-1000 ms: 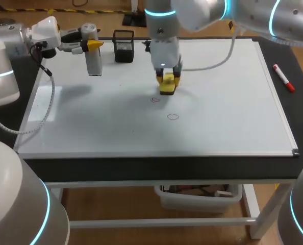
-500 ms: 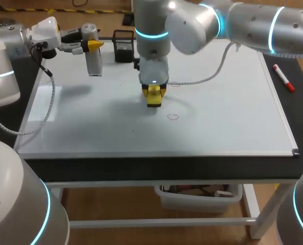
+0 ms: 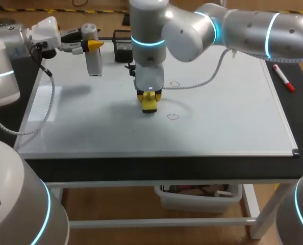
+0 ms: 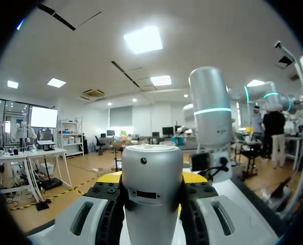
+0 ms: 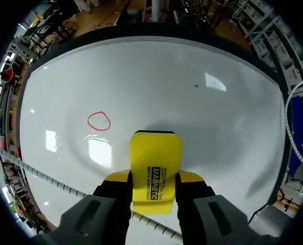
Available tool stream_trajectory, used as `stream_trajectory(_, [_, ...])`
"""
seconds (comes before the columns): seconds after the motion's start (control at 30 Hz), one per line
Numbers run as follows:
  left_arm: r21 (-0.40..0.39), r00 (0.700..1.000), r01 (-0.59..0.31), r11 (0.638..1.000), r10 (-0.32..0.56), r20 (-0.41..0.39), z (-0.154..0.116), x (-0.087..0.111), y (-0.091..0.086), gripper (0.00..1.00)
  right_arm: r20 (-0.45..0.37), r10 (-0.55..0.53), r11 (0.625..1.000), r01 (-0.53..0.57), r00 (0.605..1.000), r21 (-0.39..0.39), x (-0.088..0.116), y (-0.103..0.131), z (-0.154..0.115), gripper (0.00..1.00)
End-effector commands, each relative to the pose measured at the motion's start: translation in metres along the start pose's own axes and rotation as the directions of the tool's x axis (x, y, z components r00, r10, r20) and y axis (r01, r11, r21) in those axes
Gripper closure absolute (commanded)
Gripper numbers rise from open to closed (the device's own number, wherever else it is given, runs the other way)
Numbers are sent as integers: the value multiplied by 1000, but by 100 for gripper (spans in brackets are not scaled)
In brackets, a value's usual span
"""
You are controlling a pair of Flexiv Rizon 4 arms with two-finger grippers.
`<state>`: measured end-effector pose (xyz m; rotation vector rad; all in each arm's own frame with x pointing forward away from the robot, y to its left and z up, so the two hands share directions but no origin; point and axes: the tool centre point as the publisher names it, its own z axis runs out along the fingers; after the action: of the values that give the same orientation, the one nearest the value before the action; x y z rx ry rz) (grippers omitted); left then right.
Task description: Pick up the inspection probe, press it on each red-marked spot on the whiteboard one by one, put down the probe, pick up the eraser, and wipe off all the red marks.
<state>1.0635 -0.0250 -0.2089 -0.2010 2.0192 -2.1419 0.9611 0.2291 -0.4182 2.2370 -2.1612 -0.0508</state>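
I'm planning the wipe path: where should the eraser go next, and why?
Probably slide the eraser, held in the right gripper, across to the nearer red circle. That circle sits unwiped on the whiteboard close beside the eraser. A second red circle farther back can follow.

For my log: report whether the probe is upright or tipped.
Upright: the probe stands vertical, clamped between the left gripper's fingers.
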Motion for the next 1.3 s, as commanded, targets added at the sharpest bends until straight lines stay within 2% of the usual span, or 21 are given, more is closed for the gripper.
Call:
stream_trajectory(0.03, [1, 1000, -3, 1000, 3, 4, 0, 1, -1, 100, 3, -8, 1000, 8, 1000, -21, 2, -7, 3, 100])
stream_trajectory(0.47, [1, 1000, -3, 1000, 3, 4, 0, 1, -1, 100, -5, -16, 998, 15, 1000, -63, 13, -8, 16, 100])
stream_trajectory(0.9, [1, 1000, -3, 1000, 3, 4, 0, 1, -1, 100, -24, 46, 997, -48, 999, -63, 41, -9, 18, 100])
stream_trajectory(1.17, [1, 1000, -3, 1000, 3, 4, 0, 1, -1, 100, -34, 74, 996, -76, 997, -51, 53, -10, 13, 100])
stream_trajectory(1.3, [1, 1000, -3, 1000, 3, 4, 0, 1, -1, 100, -27, 81, 996, -82, 996, -36, 55, -10, 2, 100])
